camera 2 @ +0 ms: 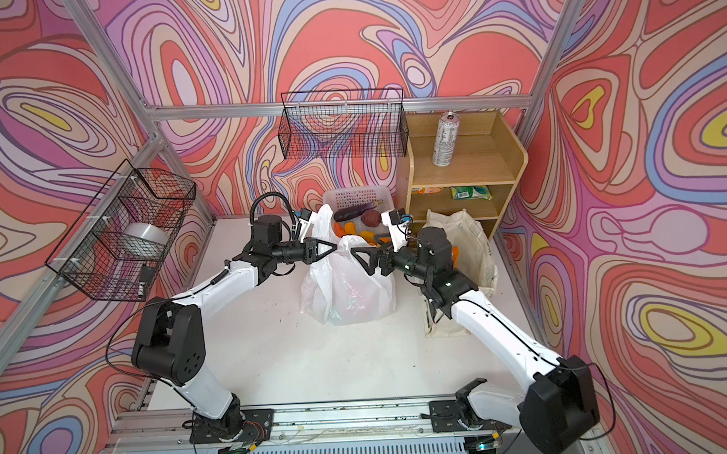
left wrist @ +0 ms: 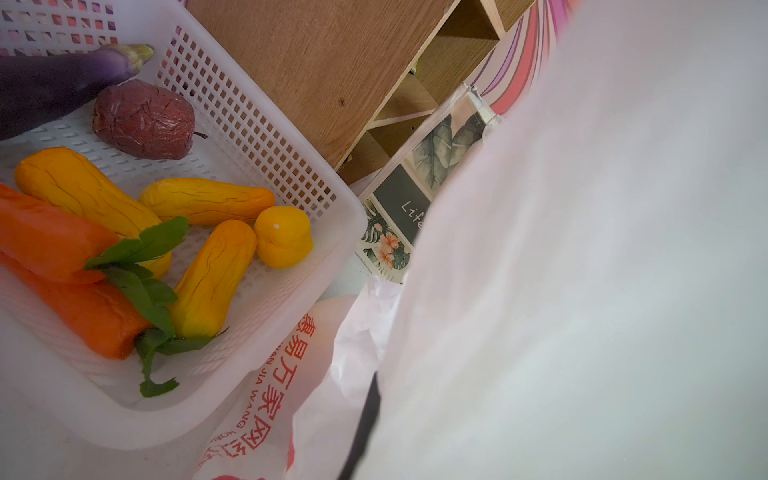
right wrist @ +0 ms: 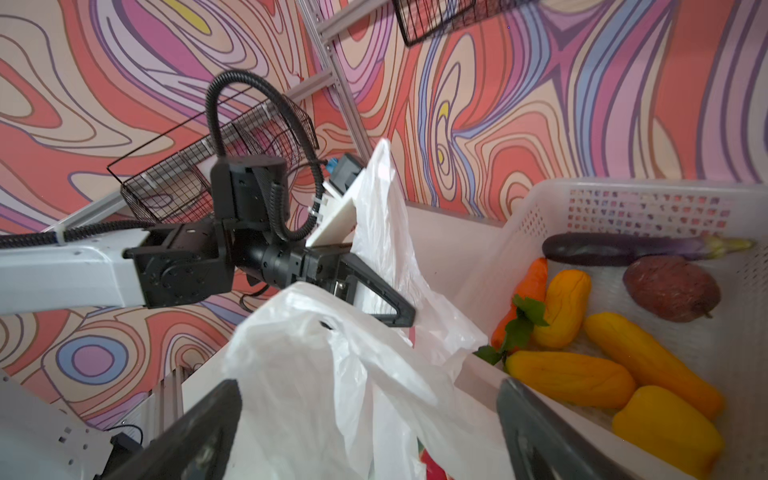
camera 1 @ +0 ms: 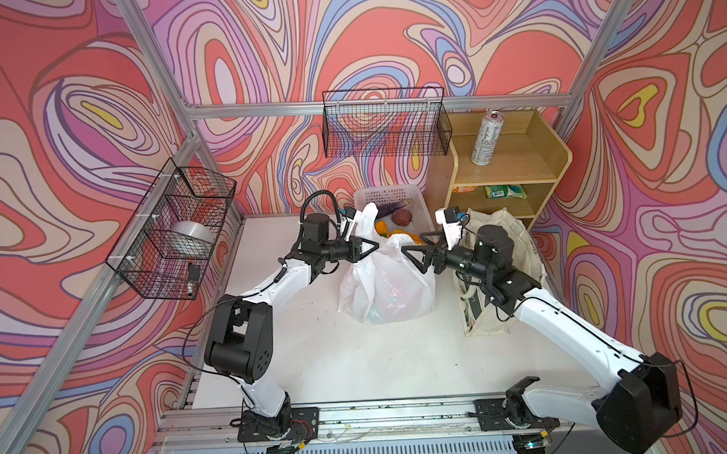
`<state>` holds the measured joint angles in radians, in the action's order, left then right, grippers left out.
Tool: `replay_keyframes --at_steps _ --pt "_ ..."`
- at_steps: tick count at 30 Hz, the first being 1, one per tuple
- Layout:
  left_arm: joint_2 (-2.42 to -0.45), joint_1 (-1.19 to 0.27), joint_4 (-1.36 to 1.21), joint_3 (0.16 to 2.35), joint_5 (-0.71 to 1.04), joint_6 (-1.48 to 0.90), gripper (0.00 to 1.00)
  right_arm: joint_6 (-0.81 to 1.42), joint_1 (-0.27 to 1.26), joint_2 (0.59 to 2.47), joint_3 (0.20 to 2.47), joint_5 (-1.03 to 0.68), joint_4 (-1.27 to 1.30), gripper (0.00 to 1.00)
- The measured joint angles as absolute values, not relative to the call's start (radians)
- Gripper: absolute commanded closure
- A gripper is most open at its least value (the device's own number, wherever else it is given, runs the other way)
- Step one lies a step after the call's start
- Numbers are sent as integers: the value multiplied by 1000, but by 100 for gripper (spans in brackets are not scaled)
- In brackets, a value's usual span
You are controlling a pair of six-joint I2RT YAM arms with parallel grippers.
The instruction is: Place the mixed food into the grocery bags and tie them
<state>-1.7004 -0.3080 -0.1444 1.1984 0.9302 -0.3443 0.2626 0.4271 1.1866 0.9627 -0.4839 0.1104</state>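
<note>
— Where's the plastic bag?
— In the middle, upright: white, crinkly, red letters, colours showing through. One handle stands up high.
— And the tote?
— Just right of it, cream with dark print, slumped.
— The food?
— Eggplant, a wrinkled dark red fruit, carrots, yellow pieces and a lemon lie in the basket behind the bag. A silver can stands on the shelf; a green packet lies lower down.

Both my arms reach in, elbows out, grippers facing each other.
Left gripper is pinched closed on the white plastic bag; right gripper has its jaws spread wide.
</note>
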Motion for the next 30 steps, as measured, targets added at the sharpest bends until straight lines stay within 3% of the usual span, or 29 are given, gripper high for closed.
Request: replay_keyframes --at_steps 19,30 --pt "-1706 -308 -126 1214 942 -343 100 73 459 1182 858 -275 -26 2" --pt "-1711 -308 -110 1217 945 -333 100 115 375 1290 870 -383 62 1"
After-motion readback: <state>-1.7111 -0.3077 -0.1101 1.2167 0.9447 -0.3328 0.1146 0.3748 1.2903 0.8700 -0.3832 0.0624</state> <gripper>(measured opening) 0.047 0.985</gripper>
